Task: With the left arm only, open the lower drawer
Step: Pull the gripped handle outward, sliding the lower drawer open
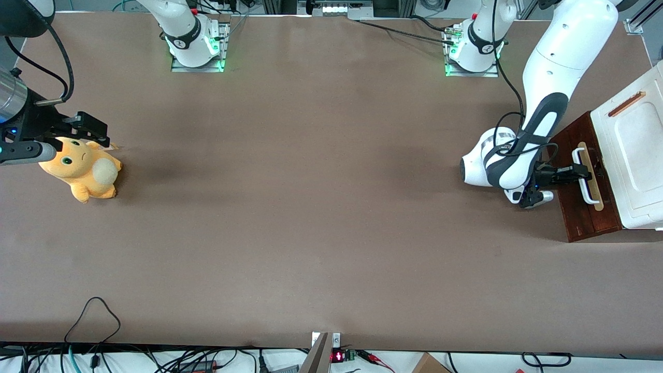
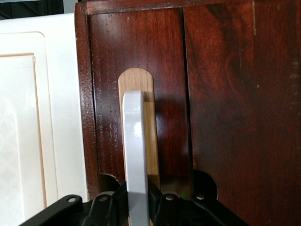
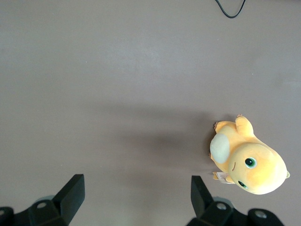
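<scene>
Bright, even light; soft shadows.

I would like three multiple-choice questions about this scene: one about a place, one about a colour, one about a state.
1. Where is the left arm's end effector?
A. at the drawer's white loop handle
B. over the plush toy
C. at the middle of the table

2. What colour is the lower drawer front?
A. pale blue
B. dark reddish-brown
C. bright green

3. How does the end effector stand to the handle?
A. far from it
B. its fingers lie on both sides of it
C. it lies flat on the table

Answers: 1 A, the front view shows it at the handle. 2 B, both views show dark wood. 3 B, the left wrist view shows the handle between the fingers.
</scene>
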Controlling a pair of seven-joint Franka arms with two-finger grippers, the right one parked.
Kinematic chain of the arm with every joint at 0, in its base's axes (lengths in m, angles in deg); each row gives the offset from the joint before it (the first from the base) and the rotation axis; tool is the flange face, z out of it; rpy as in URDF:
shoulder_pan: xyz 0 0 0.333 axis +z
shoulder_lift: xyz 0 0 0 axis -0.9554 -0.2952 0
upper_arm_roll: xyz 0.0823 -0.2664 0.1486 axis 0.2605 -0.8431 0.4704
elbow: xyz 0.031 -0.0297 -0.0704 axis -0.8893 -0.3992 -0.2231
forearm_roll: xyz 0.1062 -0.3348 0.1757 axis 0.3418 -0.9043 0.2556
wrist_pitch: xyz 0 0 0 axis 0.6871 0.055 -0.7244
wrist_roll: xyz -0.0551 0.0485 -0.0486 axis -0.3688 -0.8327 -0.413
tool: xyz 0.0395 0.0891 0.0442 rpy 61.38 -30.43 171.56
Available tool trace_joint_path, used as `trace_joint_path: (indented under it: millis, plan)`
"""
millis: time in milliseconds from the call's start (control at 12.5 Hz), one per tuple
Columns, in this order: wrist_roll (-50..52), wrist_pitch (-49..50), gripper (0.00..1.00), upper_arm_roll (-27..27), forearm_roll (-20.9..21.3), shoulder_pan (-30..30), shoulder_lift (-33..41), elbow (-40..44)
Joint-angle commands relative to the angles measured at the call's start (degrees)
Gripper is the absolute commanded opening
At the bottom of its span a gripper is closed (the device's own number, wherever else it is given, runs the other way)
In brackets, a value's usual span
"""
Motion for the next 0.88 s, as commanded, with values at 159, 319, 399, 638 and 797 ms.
trace_joint_path:
  millis: [159, 319, 399, 638, 797]
  plan:
    - [-0.9, 0.6, 0.00, -3.1, 1.2, -2.5, -0.1, 1.8]
    - [-1.1, 2.3, 0.00, -3.7, 1.1, -4.6, -0.2, 2.8]
    - [-1.1, 2.4, 0.00, -3.7, 1.0, -6.2, -0.3, 2.9]
    - [-1.4, 3.3, 0.00, -4.6, 0.8, -9.5, -1.1, 4.6]
    - [-1.5, 3.7, 0.00, -6.0, 0.8, -10.4, -1.2, 5.0]
